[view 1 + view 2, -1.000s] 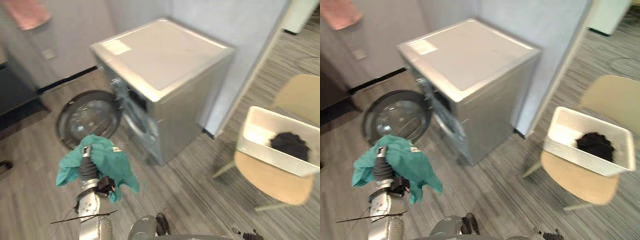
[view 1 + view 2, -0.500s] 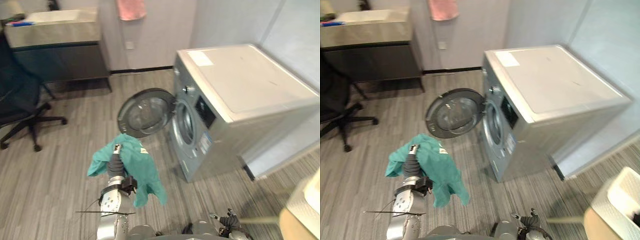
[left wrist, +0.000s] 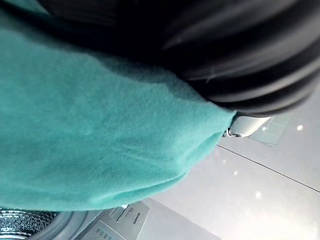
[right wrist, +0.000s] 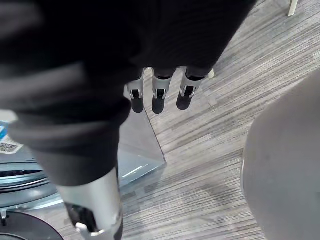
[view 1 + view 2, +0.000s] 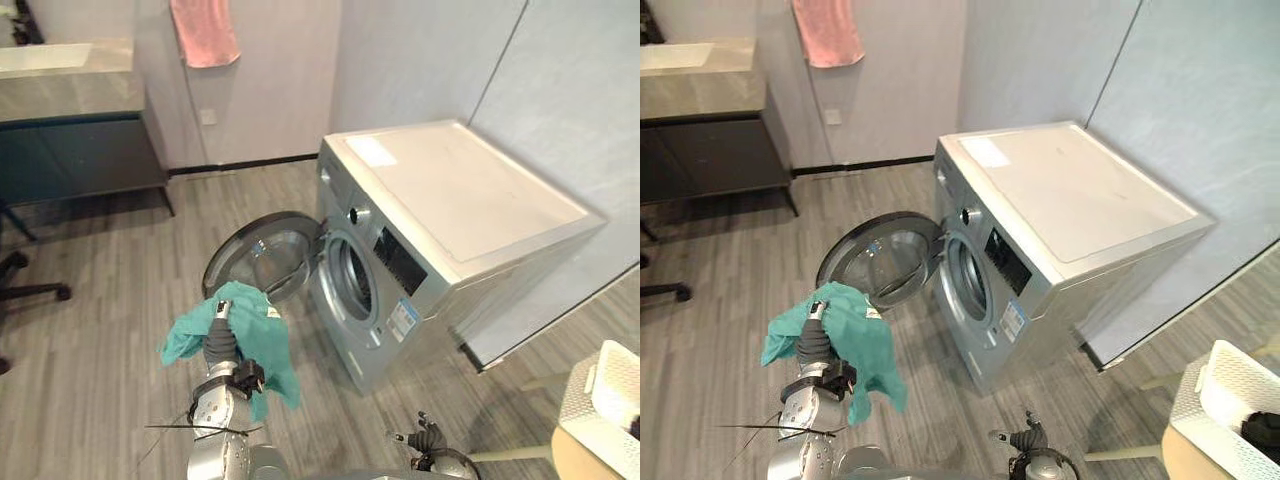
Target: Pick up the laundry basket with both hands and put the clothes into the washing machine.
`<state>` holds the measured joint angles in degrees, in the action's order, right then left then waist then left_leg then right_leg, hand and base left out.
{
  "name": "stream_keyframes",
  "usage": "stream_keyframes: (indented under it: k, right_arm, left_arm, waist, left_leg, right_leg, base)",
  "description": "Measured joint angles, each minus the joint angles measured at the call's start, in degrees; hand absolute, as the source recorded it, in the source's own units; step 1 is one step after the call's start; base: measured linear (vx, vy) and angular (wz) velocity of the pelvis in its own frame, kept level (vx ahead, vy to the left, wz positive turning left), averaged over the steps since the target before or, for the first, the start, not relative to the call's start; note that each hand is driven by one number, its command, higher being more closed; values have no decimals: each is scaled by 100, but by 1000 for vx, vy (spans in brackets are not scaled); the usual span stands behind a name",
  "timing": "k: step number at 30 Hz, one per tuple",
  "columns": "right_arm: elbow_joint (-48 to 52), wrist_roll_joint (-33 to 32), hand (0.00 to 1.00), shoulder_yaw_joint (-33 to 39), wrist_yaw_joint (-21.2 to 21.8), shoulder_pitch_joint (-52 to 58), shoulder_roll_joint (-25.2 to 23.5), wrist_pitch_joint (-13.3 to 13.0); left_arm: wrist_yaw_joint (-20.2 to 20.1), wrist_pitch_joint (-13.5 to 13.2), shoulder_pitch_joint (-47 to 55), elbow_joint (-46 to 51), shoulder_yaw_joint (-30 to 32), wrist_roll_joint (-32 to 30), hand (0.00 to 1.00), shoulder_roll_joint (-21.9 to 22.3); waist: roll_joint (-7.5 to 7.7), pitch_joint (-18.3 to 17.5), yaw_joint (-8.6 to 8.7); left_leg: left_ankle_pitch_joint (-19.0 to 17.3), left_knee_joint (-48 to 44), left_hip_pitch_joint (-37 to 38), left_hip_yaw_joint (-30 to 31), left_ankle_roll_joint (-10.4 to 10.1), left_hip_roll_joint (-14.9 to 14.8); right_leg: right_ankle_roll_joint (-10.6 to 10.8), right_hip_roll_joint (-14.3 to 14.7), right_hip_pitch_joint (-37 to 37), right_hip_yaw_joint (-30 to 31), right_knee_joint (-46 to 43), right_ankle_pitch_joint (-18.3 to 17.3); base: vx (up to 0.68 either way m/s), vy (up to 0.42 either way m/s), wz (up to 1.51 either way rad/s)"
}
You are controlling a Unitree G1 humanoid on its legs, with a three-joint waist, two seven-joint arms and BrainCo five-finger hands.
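Observation:
My left hand (image 5: 218, 342) is raised with a teal garment (image 5: 255, 335) draped over it, and the cloth (image 3: 90, 140) covers the hand in the left wrist view. It hangs just in front of the silver washing machine (image 5: 450, 200), whose round door (image 5: 262, 255) stands open beside the drum opening (image 5: 355, 282). The white laundry basket (image 5: 1230, 400) sits on a tan chair (image 5: 1185, 465) at the far lower right, with a dark garment (image 5: 1265, 435) in it. My right hand (image 4: 156, 97) hangs low with straight fingers, holding nothing.
A pink towel (image 5: 203, 30) hangs on the back wall. A dark vanity with a grey counter (image 5: 70, 90) stands at the back left, and an office chair's base (image 5: 20, 290) lies at the left edge. Grey wall panels close off the right side.
The whole view has swung, so the washer sits nearer the middle and the basket at the right edge. My left hand still holds the teal garment up.

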<state>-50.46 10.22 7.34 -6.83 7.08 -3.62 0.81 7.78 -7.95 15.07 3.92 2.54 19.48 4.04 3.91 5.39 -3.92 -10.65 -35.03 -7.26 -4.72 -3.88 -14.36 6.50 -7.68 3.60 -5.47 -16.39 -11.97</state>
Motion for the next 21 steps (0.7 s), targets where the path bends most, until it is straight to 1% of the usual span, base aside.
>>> stream_keyframes:
  k: [1,2,3,4,5,6,7,8,9,10,11,12,13,14,15,16,17,18,19,20,21]
  right_arm:
    - [-2,37,0,1,44,0,-1,-2]
    - [-5,110,0,14,96,-2,17,-36]
    - [0,114,0,82,115,-17,10,-41]
    - [7,111,0,208,148,-16,26,-42]
    - [14,111,0,339,161,-12,41,-44]
    - [35,106,0,535,173,-10,91,-47]
    - [24,98,0,642,173,12,101,-32]
    - [44,27,0,782,183,72,56,-32]
    - [67,-22,0,830,200,99,48,-32]
    - [142,-65,0,834,206,84,86,-31]
    - [187,-71,0,861,205,63,105,-29]
    - [203,-48,0,857,205,-14,135,-17]
    - [186,-10,0,837,217,-81,184,49]
    - [188,22,0,827,215,-108,171,76]
    - [189,119,0,816,216,-124,161,88]
    - [202,151,0,777,214,-130,158,94]
    - [295,139,0,722,209,-77,158,94]
    - [342,126,0,717,205,-73,148,90]
    - [405,128,0,684,204,-35,139,88]
    - [414,130,0,591,207,16,149,86]
    - [427,143,0,544,209,14,177,79]
  left_arm:
    - [3,0,1,0,0,0,100,0]
    - [3,-1,3,5,-23,0,100,0]
    - [1,-2,0,12,-76,-1,100,0]
    - [-3,-1,-1,11,-92,-1,100,0]
    - [-9,-1,-7,11,-143,-1,100,0]
    - [-27,0,-32,11,-254,0,100,0]
    - [-37,2,-40,11,-301,3,100,-2]
    - [-54,19,-29,2,-306,7,100,-1]
    - [-71,29,-21,4,-248,10,100,0]
    - [-92,29,-18,3,-187,12,100,0]
    - [-115,29,-5,8,-161,12,100,-2]
    - [-144,39,34,11,-132,14,100,-9]
    - [-156,66,125,43,-79,15,100,-10]
    - [-157,75,190,70,-32,15,100,-16]
    - [-157,92,234,75,5,14,100,-40]
    - [-159,123,231,75,9,13,100,-81]
    - [-171,199,192,75,-2,13,100,-95]
    - [-168,218,179,74,-13,13,100,-74]
    - [-163,254,160,72,-23,10,100,-48]
    - [-165,260,161,71,-61,10,100,6]
    - [-161,261,158,71,-56,7,100,6]
  waist:
    - [7,0,-3]
    - [-15,-11,-6]
    - [-55,-61,-5]
    - [-155,-113,8]
    - [-206,-137,46]
    - [-251,-147,193]
    - [-208,-115,278]
    - [-137,-90,299]
    - [-186,-49,278]
    - [-186,-44,249]
    - [-261,-6,246]
    - [-307,32,202]
    - [-315,32,120]
    - [-310,36,126]
    - [-309,31,111]
    - [-303,32,118]
    - [-293,51,249]
    - [-288,58,312]
    - [-286,58,313]
    - [-303,68,304]
    - [-332,87,305]
  left_leg:
    - [-4,-67,-3,167,-3,47]
    - [-43,-179,-21,513,-62,114]
    - [-198,-203,-80,838,-297,141]
    - [-382,-160,-119,1009,-577,139]
    - [-521,-94,-135,1036,-707,140]
    - [-747,-21,-132,984,-697,194]
    - [-844,11,-118,920,-598,324]
    - [-932,-1,-37,772,-459,480]
    - [-1059,38,88,430,-362,522]
    - [-1218,103,264,112,-278,515]
    - [-1335,141,378,-88,-181,505]
    - [-1407,215,575,-566,-89,523]
    - [-1431,424,901,-1127,-41,523]
    - [-1443,501,1040,-1345,-18,549]
    - [-1490,570,1204,-1695,19,550]
    - [-1502,589,1216,-1864,5,529]
    - [-1476,631,1186,-1917,-14,505]
    - [-1418,670,1183,-1923,-61,504]
    - [-1341,775,1219,-1923,-40,517]
    - [-1313,803,1248,-1879,-14,523]
    - [-1312,708,1244,-1797,-11,499]
  right_leg:
    - [5,0,-31,103,-33,-3]
    - [7,37,-164,306,-133,-4]
    - [20,108,-336,491,-214,-9]
    - [47,157,-513,568,-288,-48]
    - [93,154,-612,585,-363,-82]
    - [190,81,-776,579,-546,-119]
    - [285,-60,-875,584,-704,-160]
    - [326,-215,-1011,704,-891,-187]
    - [250,-322,-1220,702,-1238,-141]
    - [24,-433,-1509,504,-1695,-28]
    - [-175,-554,-1679,229,-1978,52]
    - [-439,-912,-1865,-448,-2284,191]
    - [-613,-1299,-1900,-1235,-2511,176]
    - [-679,-1485,-1883,-1668,-2669,134]
    - [-717,-1621,-1842,-2316,-2730,59]
    - [-723,-1606,-1859,-2533,-2594,55]
    - [-723,-1472,-1898,-2515,-2422,55]
    - [-714,-1387,-1922,-2423,-2349,48]
    - [-712,-1243,-1962,-2229,-2269,27]
    - [-744,-1177,-1955,-2198,-2243,-53]
    - [-732,-1127,-1920,-2198,-2237,-115]
  base:
    - [-2,119,-76]
    - [-38,85,-84]
    - [-78,102,-86]
    - [-74,105,-57]
    - [-23,150,-17]
    - [11,146,6]
    - [-27,249,-2]
    - [-79,257,-44]
    - [-87,261,-91]
    - [-57,180,-104]
    - [-70,200,-134]
    - [-130,221,-183]
    - [-137,188,-196]
    - [-141,134,-207]
    - [-94,97,-159]
    - [-81,79,-139]
    - [-35,33,-66]
    - [14,-9,-35]
    - [53,-33,-20]
    - [66,-39,-15]
    - [88,-63,-3]
